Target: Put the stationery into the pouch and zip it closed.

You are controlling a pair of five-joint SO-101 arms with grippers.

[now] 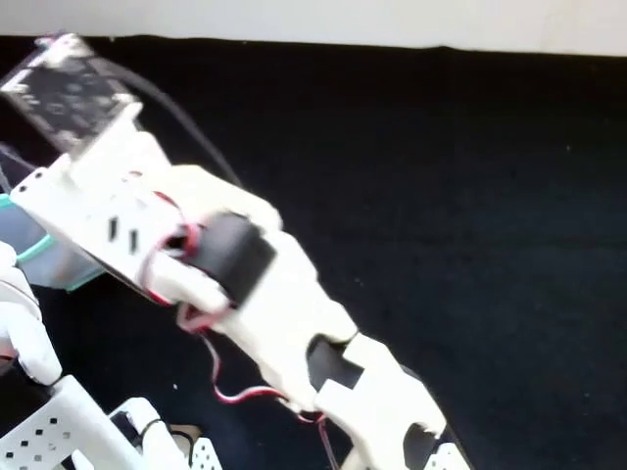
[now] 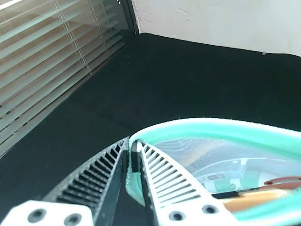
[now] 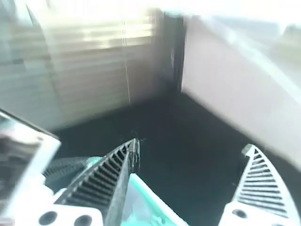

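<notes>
The black table (image 1: 470, 176) is the largest thing in the high view. One long white arm (image 1: 284, 294) slants across it from 5 o'clock up to 10 o'clock, bent at the middle, and ends in a circuit board (image 1: 64, 88) near 10 o'clock. Its claw is hidden under its own body, so I cannot tell which side it belongs to. A second arm (image 1: 49, 431) rises from 7 o'clock. That makes two arms.

There is one pouch (image 1: 54, 264), which is teal. It sits at the 9 o'clock edge of the high view, tucked partly beneath the long arm's wrist.

The wrist cameras show what the high view hides. The left gripper (image 2: 131, 150) has its ribbed fingers pressed together with the pouch's zip rim pinched between them. The mouth of the pouch gapes open beside them. The right gripper (image 3: 190, 145) hangs above the pouch with its two fingers spread wide apart and nothing between them.

The left wrist view also looks inside the pouch. An orange pen (image 2: 254, 193) with a black end lies in the mesh pocket, just beside a thinner red-brown stick (image 2: 284, 180). I can count those two items and cannot tell whether there are more.

Window blinds (image 2: 42, 61) border the table's left side.
</notes>
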